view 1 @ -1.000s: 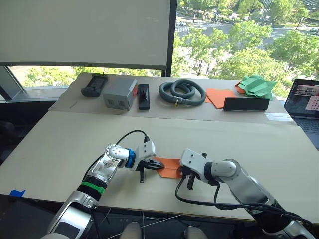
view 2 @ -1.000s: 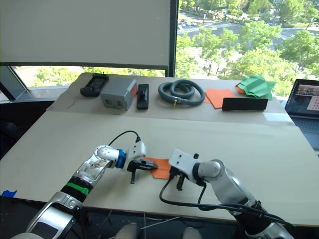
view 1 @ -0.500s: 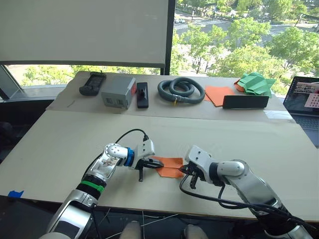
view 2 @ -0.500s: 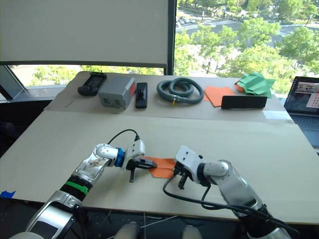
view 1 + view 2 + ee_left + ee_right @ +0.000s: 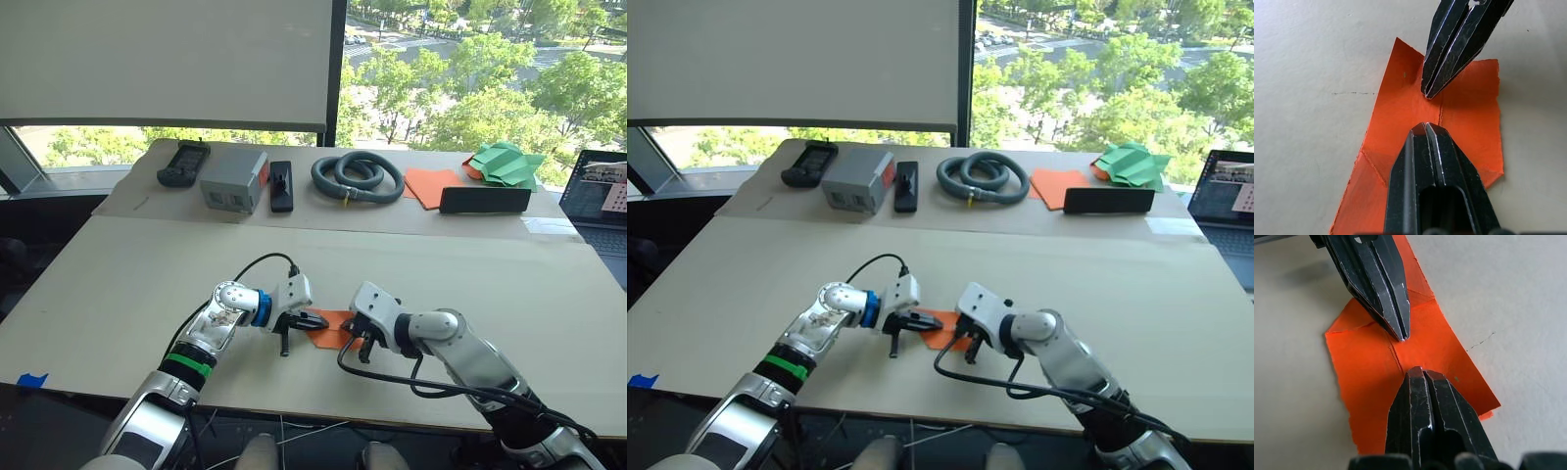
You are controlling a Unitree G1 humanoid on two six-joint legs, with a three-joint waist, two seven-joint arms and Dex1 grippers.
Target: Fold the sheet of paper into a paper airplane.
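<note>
In my right wrist view my right gripper (image 5: 1418, 374) has its fingers pressed together, tips resting on the orange paper (image 5: 1371, 382) along its centre crease. The left gripper (image 5: 1400, 335) comes in from the upper left of the frame, fingers also closed, its tip touching the same crease just beyond mine. The paper lies flat on the pale table (image 5: 1498, 298), with folded flaps meeting at the crease. A thin dashed mark (image 5: 1481, 340) shows on the table at right.

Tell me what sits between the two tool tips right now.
Just a short strip of the sheet of paper, with its centre crease running from the left tool to the right tool; nothing else, as the left wrist view shows.
</note>
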